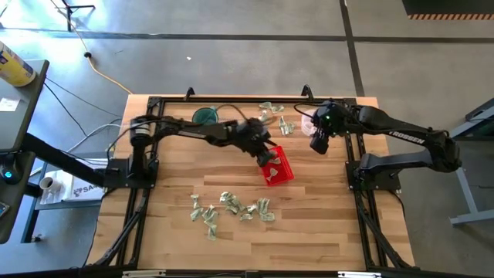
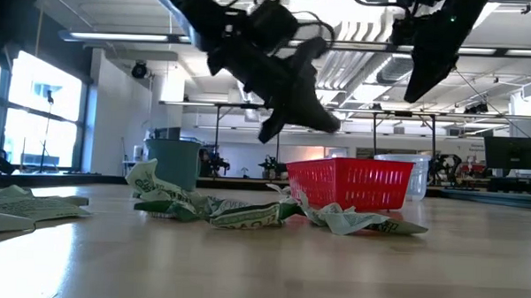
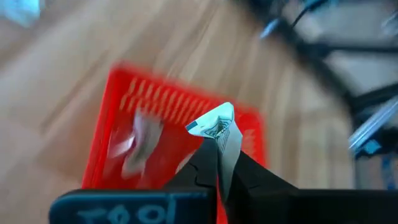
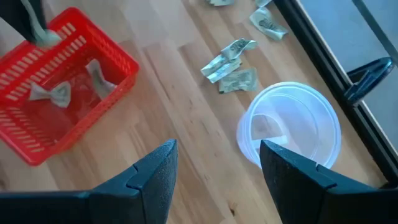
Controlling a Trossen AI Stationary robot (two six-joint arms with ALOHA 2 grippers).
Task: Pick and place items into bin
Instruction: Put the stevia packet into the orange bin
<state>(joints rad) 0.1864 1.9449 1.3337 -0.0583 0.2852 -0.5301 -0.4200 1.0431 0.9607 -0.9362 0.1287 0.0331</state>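
Observation:
The red perforated basket (image 1: 279,164) stands on the table right of centre, its base flat on the wood; two crumpled pieces (image 4: 51,93) lie inside it. My left gripper (image 1: 268,157) hovers over the basket's far-left rim, shut on one pale green-and-whitish piece (image 3: 216,124). More pieces lie in a cluster (image 1: 231,208) near the table's front and in a smaller group (image 1: 274,114) at the far edge. My right gripper (image 1: 318,143) hangs open in the air right of the basket, over bare wood, touching nothing. My left gripper pinches a crumpled piece between its two fingertips (image 3: 225,152). The piece's free end (image 3: 214,121) sticks out beyond the tips. It is lifted clear, above the red basket (image 3: 155,118). The fingers slant down from the table's left.
A clear plastic cup (image 4: 289,127) stands upright at the far right, close to my right gripper. A teal cup (image 1: 205,116) stands at the far edge, left of centre. Dark frame rails (image 1: 139,201) run along the table's left, right and far sides.

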